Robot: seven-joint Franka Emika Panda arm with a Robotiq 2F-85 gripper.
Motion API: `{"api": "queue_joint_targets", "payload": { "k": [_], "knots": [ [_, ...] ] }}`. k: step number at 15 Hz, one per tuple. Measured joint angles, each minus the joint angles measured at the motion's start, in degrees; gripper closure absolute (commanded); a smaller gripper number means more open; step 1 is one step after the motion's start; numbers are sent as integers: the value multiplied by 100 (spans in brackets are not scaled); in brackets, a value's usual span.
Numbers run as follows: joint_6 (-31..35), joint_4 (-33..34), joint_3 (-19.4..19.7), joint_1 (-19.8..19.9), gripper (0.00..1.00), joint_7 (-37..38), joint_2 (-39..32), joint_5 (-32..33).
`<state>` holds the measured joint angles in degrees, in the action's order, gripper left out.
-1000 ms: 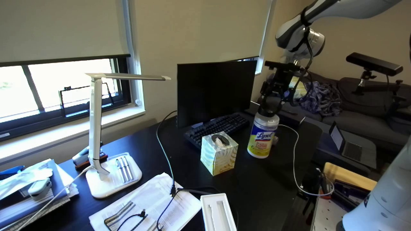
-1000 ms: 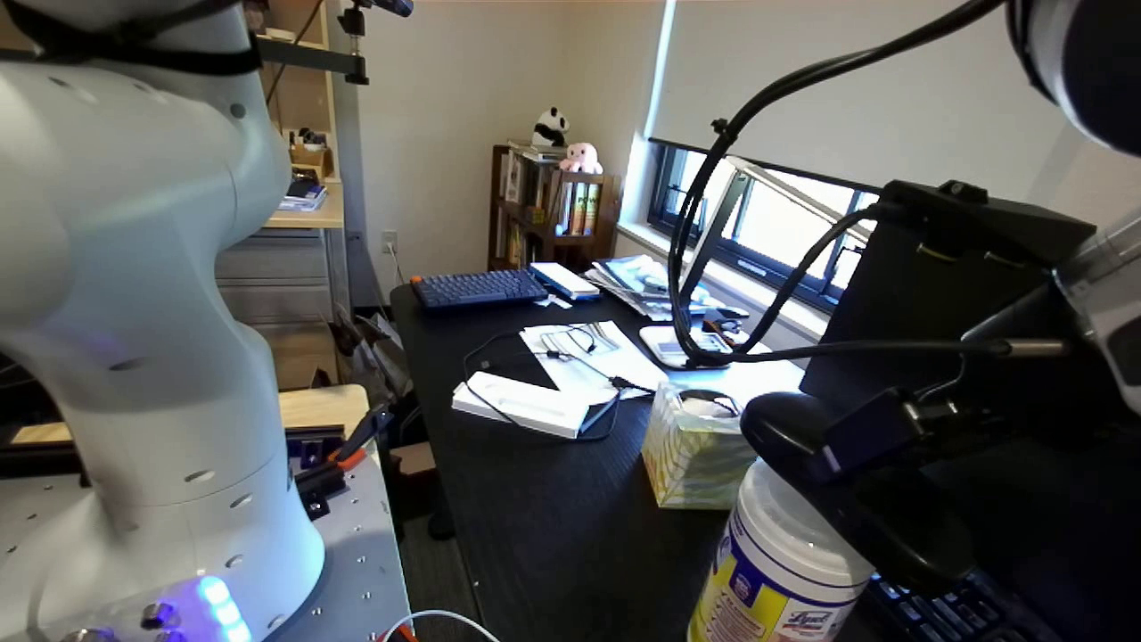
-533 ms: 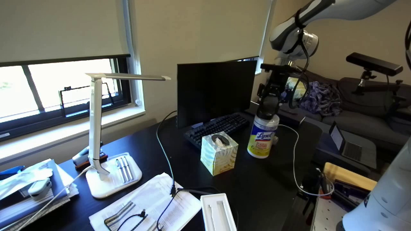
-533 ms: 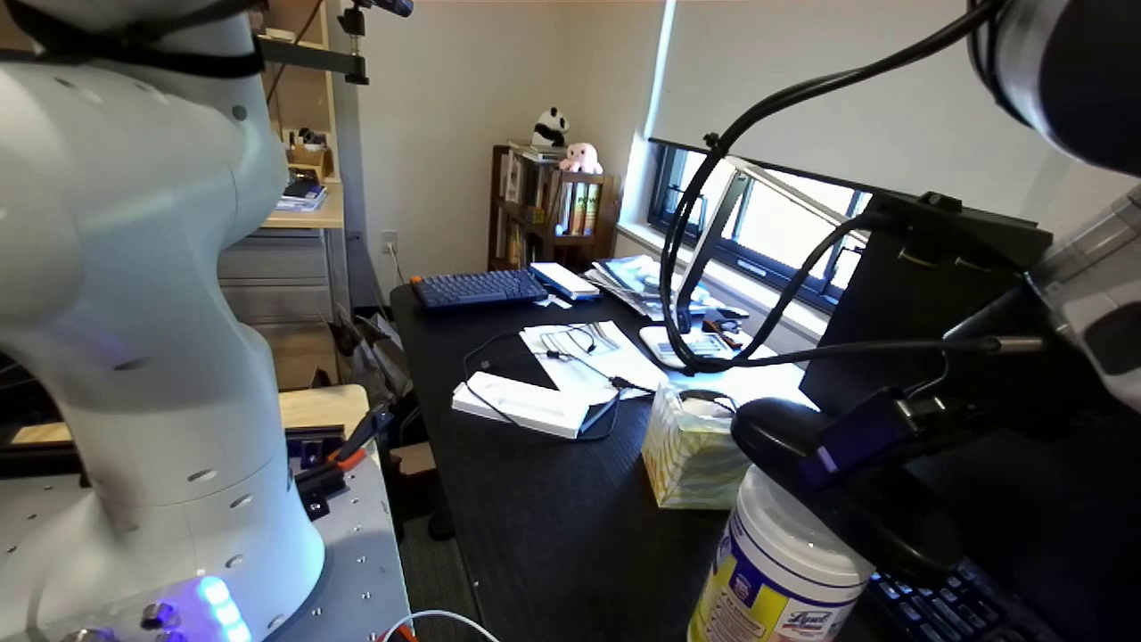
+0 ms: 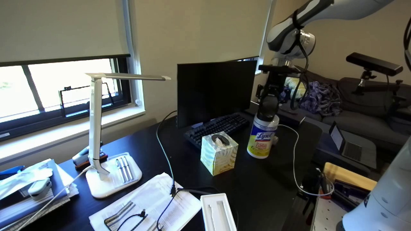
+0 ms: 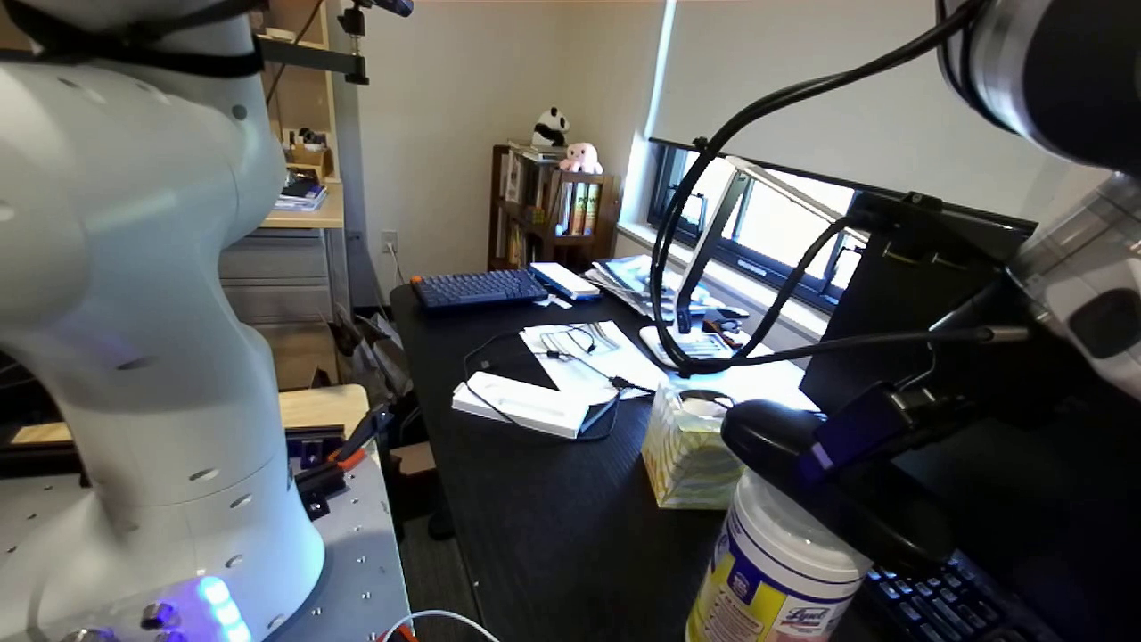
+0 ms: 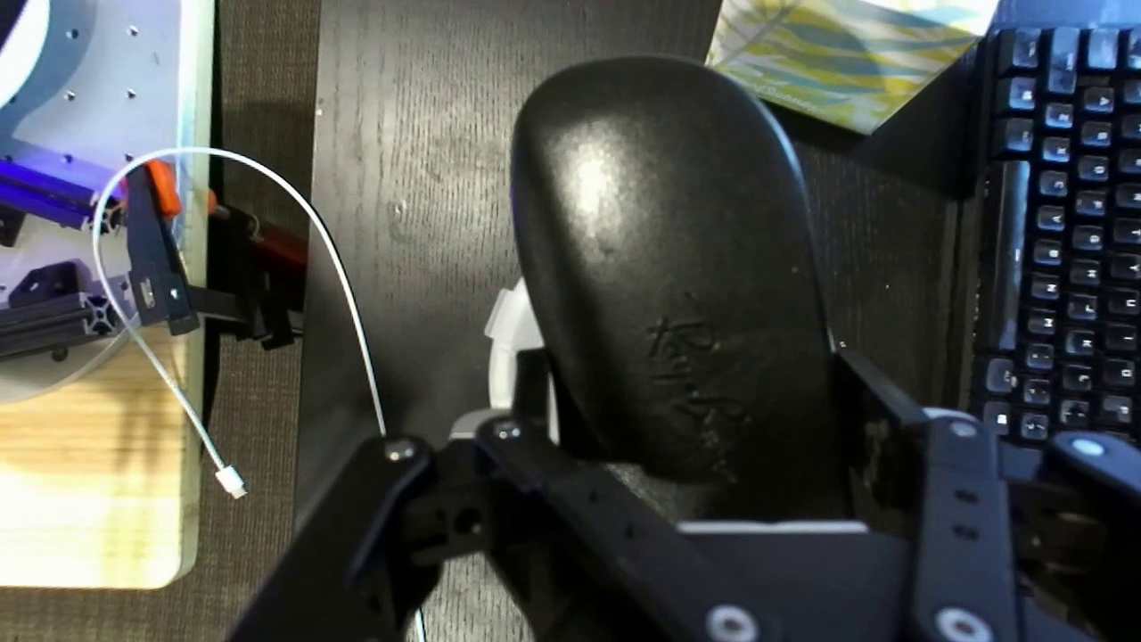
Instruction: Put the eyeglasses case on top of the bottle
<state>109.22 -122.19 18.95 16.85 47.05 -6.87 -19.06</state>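
Observation:
The black eyeglasses case (image 7: 660, 241) with embossed lettering is between the fingers of my gripper (image 7: 704, 392) in the wrist view, which is shut on one end. The case shows in both exterior views (image 5: 268, 107) (image 6: 833, 490), tilted, just over the bottle's top. The clear bottle (image 5: 262, 139) with its blue, white and yellow label stands upright on the desk. Its white cap (image 6: 798, 526) is partly covered by the case, which seems to touch it. In the wrist view the case hides most of the bottle; only a white edge (image 7: 513, 343) shows.
A tissue box (image 5: 219, 153) stands beside the bottle. A keyboard (image 5: 216, 128) and monitor (image 5: 218, 91) are behind. A white cable (image 5: 295, 160) runs along the desk edge. A lamp (image 5: 96, 128), papers (image 5: 144, 205) and a white box (image 5: 218, 211) lie farther along the desk.
The gripper and case have moved slightly left in both exterior views, and the case has tilted a little more over the bottle's cap. The bottle has shifted very slightly.

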Motion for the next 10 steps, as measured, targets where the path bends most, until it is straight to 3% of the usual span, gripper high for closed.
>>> {"api": "queue_joint_targets", "payload": {
  "k": [1, 10],
  "knots": [
    [0, 0, -4, 0, 0, -1, 1, 4],
    [210, -1, -8, 1, 0, -8, 59, 6]
  ]
}}
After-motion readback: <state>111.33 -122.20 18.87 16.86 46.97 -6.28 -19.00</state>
